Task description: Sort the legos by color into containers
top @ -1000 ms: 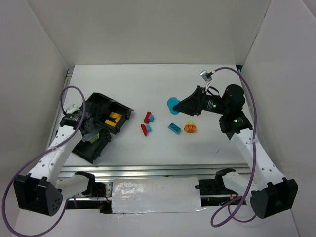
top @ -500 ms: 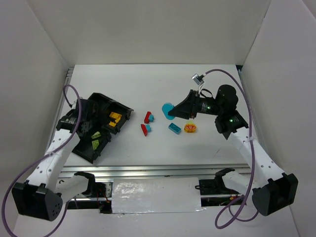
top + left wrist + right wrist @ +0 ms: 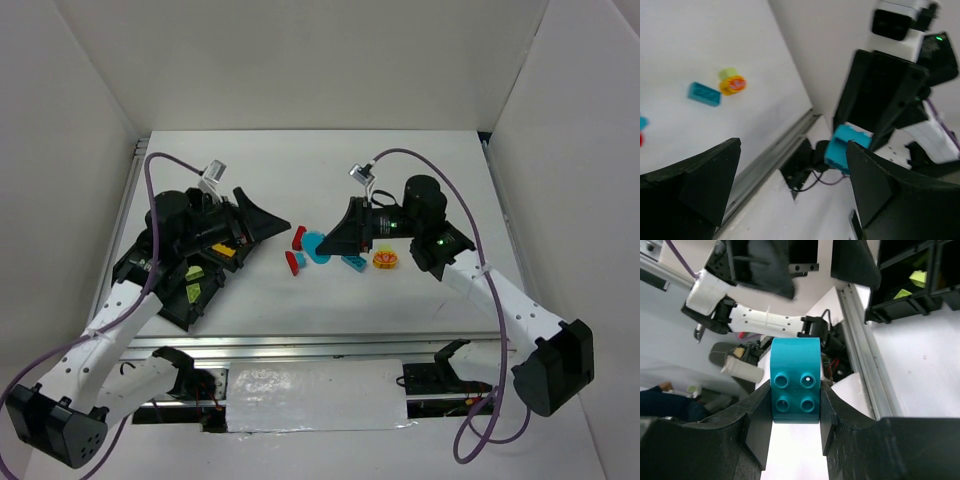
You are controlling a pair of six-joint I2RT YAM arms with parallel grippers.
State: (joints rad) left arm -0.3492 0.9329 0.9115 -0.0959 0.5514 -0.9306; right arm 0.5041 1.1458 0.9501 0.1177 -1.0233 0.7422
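Observation:
My right gripper [image 3: 325, 245] is shut on a cyan-blue brick [image 3: 318, 246] with four studs [image 3: 795, 380] and holds it above the table, just right of the red bricks. My left gripper [image 3: 268, 224] is open and empty, raised over the black tray's [image 3: 165, 300] right edge and pointing at the right gripper. The held brick also shows in the left wrist view [image 3: 847, 147]. On the table lie two red bricks [image 3: 299, 236] [image 3: 291, 262], a flat cyan brick [image 3: 352, 262] and an orange-yellow piece [image 3: 385, 259]. The tray holds orange-yellow bricks [image 3: 225, 250] and lime green bricks [image 3: 192, 292].
The tray sits tilted at the left of the table, its lime green compartment also in the right wrist view [image 3: 917, 276]. White walls close in the table on three sides. A metal rail [image 3: 320, 345] runs along the near edge.
My left gripper has lifted out of the tray and swung right toward the centre. My right gripper has carried the cyan brick left, from just behind the flat cyan brick to beside the red bricks.

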